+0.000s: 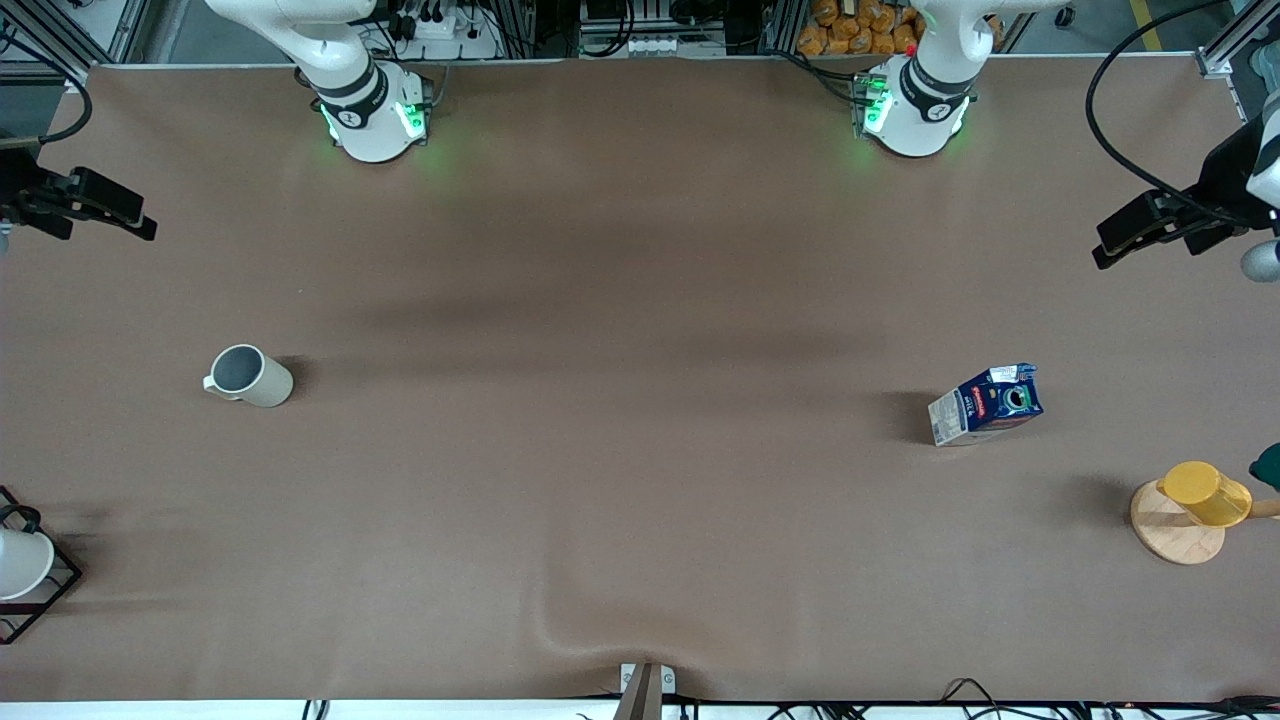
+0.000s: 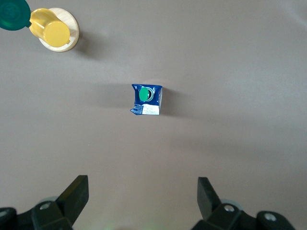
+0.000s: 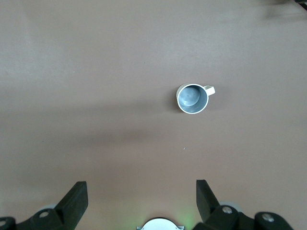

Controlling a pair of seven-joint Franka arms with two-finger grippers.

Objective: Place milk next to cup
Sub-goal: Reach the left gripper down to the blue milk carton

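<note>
The milk (image 1: 985, 405), a dark-blue carton with white sides and a green round mark, stands on the brown table toward the left arm's end; it also shows in the left wrist view (image 2: 147, 99). The cup (image 1: 248, 376), a beige-grey mug with a grey inside, stands toward the right arm's end and also shows in the right wrist view (image 3: 193, 98). My left gripper (image 1: 1150, 240) (image 2: 143, 191) is open and empty, high over the table's left-arm end. My right gripper (image 1: 100, 215) (image 3: 141, 191) is open and empty, high over the right-arm end.
A yellow cup (image 1: 1205, 493) hangs on a round-based wooden stand (image 1: 1165, 535) nearer the front camera than the milk, with a green object (image 1: 1268, 465) beside it. A white cup sits in a black wire rack (image 1: 45, 590) at the right arm's end. The table is smooth (image 1: 570, 630) near the front edge.
</note>
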